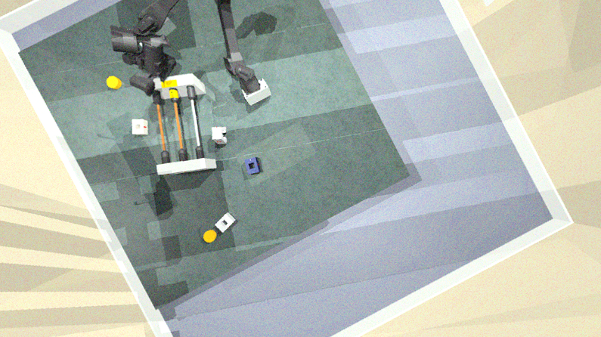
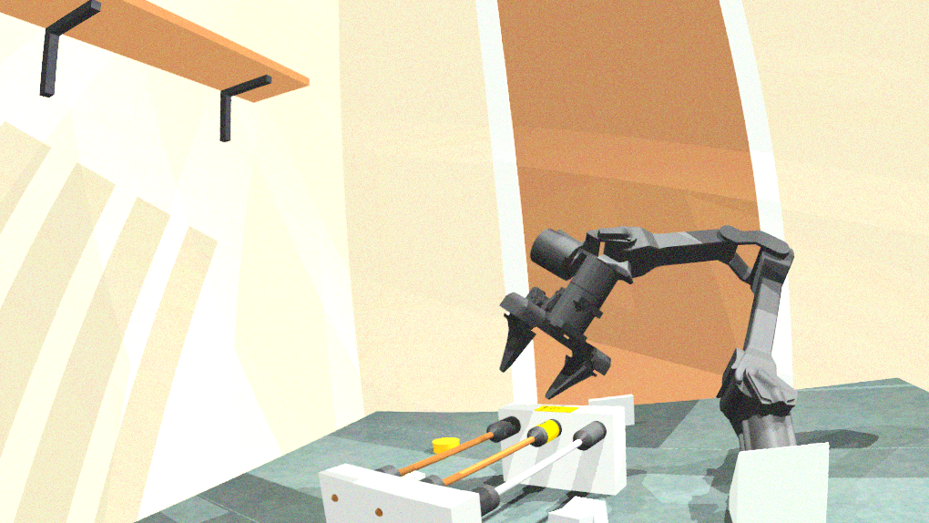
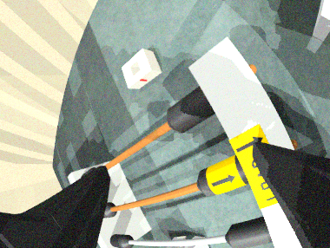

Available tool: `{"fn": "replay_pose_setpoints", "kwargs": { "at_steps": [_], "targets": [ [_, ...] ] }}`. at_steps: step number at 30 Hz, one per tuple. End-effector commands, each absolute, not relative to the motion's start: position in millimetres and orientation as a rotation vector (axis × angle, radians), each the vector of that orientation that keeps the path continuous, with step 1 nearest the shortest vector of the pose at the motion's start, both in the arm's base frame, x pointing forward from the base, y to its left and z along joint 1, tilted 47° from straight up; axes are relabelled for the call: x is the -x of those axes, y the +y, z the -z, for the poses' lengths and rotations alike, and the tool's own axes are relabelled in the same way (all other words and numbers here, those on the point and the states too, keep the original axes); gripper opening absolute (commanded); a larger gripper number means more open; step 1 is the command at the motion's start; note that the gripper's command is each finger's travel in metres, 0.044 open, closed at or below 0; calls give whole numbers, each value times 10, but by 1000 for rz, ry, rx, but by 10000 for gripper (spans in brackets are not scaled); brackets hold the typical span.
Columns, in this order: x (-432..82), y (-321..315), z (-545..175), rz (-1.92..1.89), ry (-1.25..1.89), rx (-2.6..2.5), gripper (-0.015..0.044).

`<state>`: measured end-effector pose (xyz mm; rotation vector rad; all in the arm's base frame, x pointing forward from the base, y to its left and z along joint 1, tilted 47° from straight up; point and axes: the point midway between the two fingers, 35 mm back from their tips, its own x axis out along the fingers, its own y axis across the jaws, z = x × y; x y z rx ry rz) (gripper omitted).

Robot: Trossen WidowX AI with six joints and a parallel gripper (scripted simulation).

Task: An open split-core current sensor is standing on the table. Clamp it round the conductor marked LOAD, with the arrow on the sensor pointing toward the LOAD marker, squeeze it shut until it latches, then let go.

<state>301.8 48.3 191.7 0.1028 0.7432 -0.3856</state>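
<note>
The open sensor, a small white block with a notch point(image 1: 219, 135) point(image 2: 576, 512), stands on the table right of the rack in the top view. The middle conductor point(image 1: 178, 124) point(image 2: 494, 459) point(image 3: 161, 199) is orange and has a yellow sleeve point(image 1: 174, 94) point(image 2: 549, 430) point(image 3: 219, 179) with an arrow. A yellow label point(image 1: 168, 83) point(image 2: 556, 409) point(image 3: 247, 160) with an arrow and lettering lies on the end block beside it. My gripper point(image 2: 525, 384) point(image 3: 181, 163) is open and empty, tilted downward above that end block. The sensor's arrow cannot be made out.
The rack also holds another orange rod point(image 1: 161, 127) and a white rod point(image 1: 195, 122). A white cube with a red mark point(image 1: 139, 126) point(image 3: 141, 69), a blue block point(image 1: 252, 165), another white block point(image 1: 225, 222) and yellow discs point(image 1: 113, 82) point(image 1: 209, 236) stand around it.
</note>
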Motion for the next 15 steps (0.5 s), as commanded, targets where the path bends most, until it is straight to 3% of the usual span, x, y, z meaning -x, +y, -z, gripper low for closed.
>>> {"fn": "replay_pose_setpoints", "kwargs": {
  "at_steps": [1,15],
  "targets": [
    [-2509,583,-1935,680,819,426,440],
    [-2466,576,-1973,691,819,495,440]
  ]
}}
